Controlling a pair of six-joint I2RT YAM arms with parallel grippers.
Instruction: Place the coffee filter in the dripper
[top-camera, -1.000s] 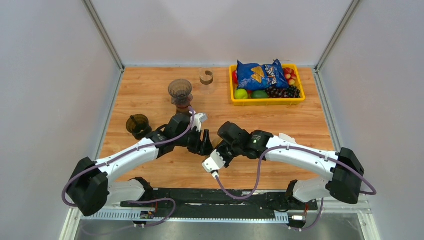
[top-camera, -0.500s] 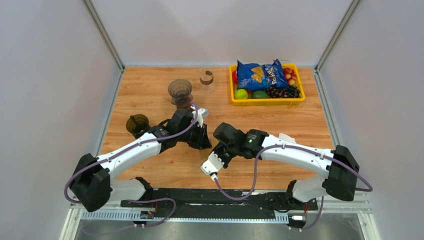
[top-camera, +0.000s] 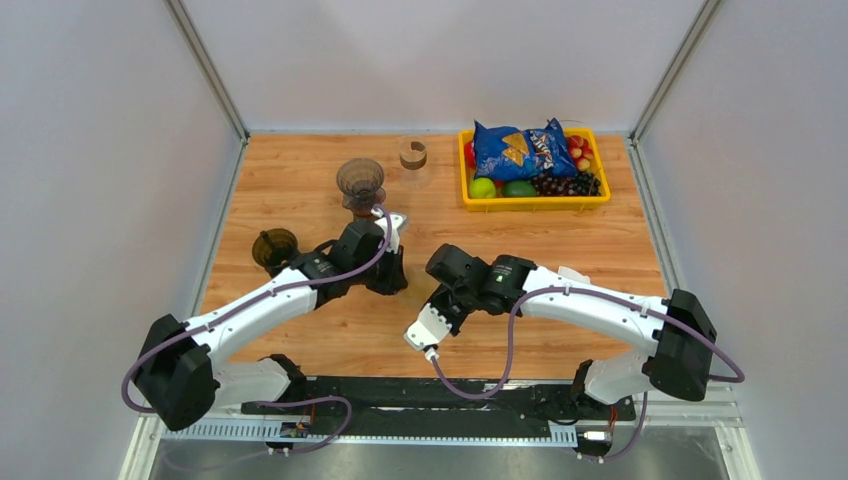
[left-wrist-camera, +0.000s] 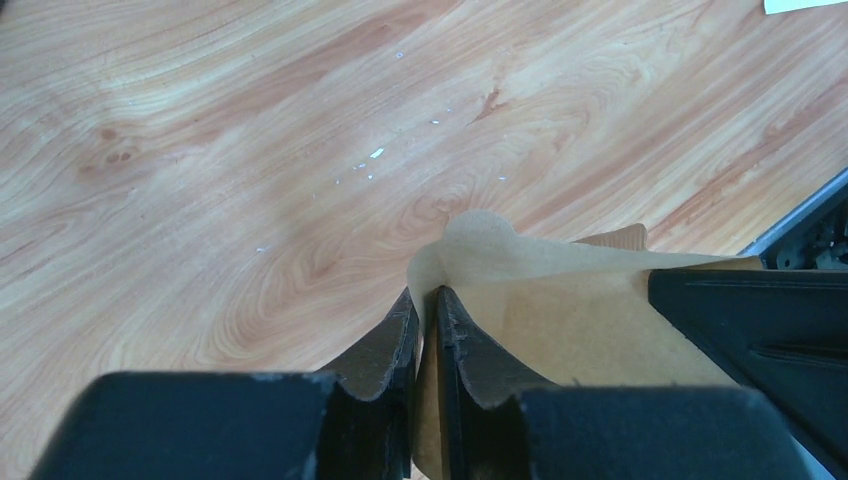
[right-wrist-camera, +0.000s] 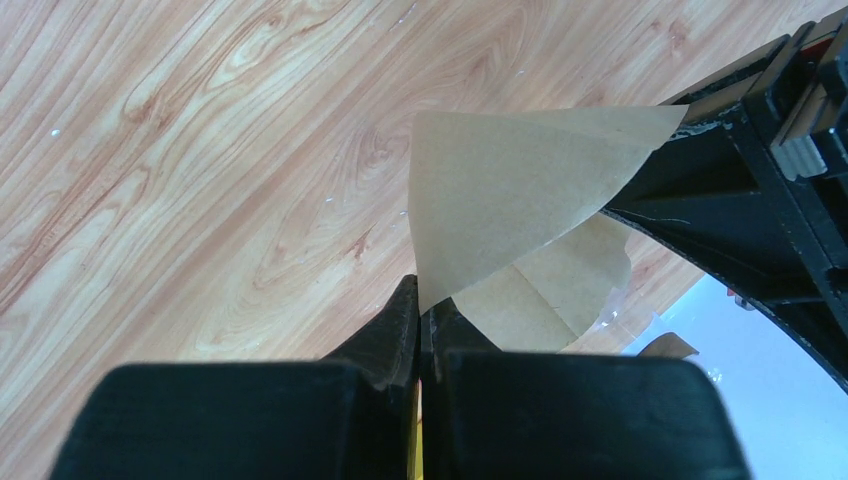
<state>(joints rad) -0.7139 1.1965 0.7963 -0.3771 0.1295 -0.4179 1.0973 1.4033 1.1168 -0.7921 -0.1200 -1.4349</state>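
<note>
Both arms stretch low and inward from their bases, elbows bent, wrists meeting near the middle of the tabletop (top-camera: 300, 170). The left tool (left-wrist-camera: 424, 300) is nearly closed, its black ribbed fingers (left-wrist-camera: 385, 345) pinching one edge of the filter (left-wrist-camera: 570, 320). The right tool (right-wrist-camera: 420, 298) is pressed narrow on the filter's opposite corner, and the left tool's black body shows at the far side of that view. The filter is thin tan paper, a fan shape with a rounded tab and a curved rim, its two layers parted slightly. It hangs just above the pale, swirled wood grain, held between the two tools. The dripper (top-camera: 360, 180), a dark translucent ribbed cone, stands behind the left wrist, apart from the filter.
</note>
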